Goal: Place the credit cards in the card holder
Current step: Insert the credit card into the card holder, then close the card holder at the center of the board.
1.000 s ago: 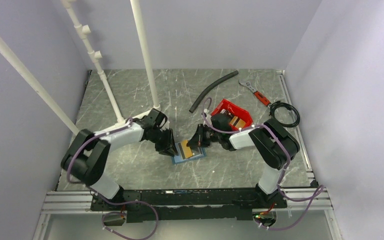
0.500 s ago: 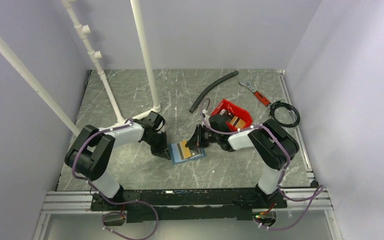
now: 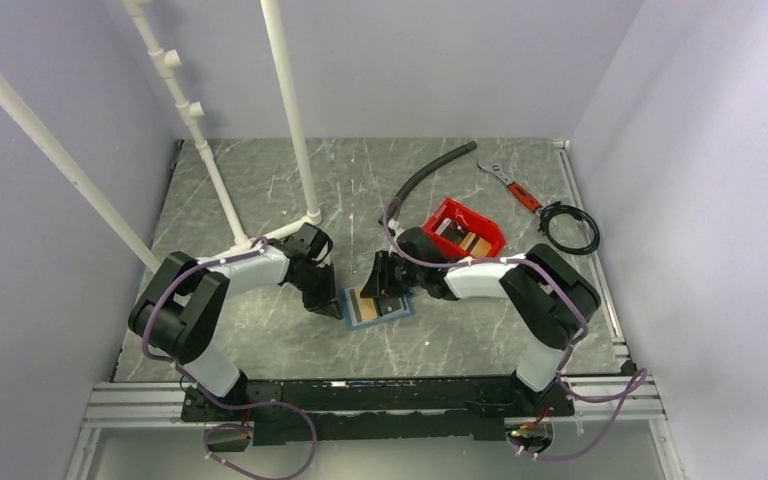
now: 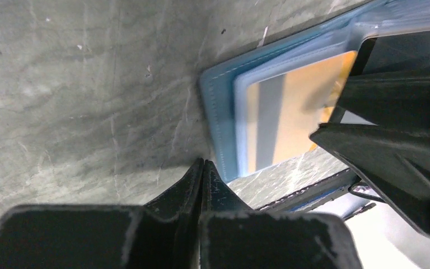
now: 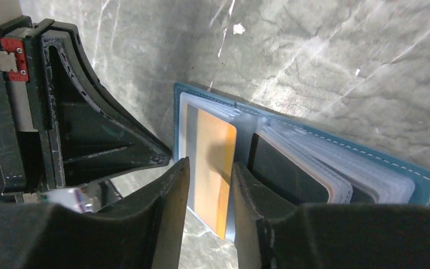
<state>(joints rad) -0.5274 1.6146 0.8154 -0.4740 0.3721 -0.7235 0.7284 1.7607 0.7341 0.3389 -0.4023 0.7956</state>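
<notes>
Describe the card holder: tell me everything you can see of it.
The card holder is a small blue wallet with pale stitching, lying open and flat on the grey marbled table. Clear plastic sleeves fill it: one side holds a tan card with a grey stripe, the other a dark card. The shut left gripper meets its edge beside the tan card; the open right gripper straddles that card from above.

No legible txt/labels anywhere (cards incl.).
</notes>
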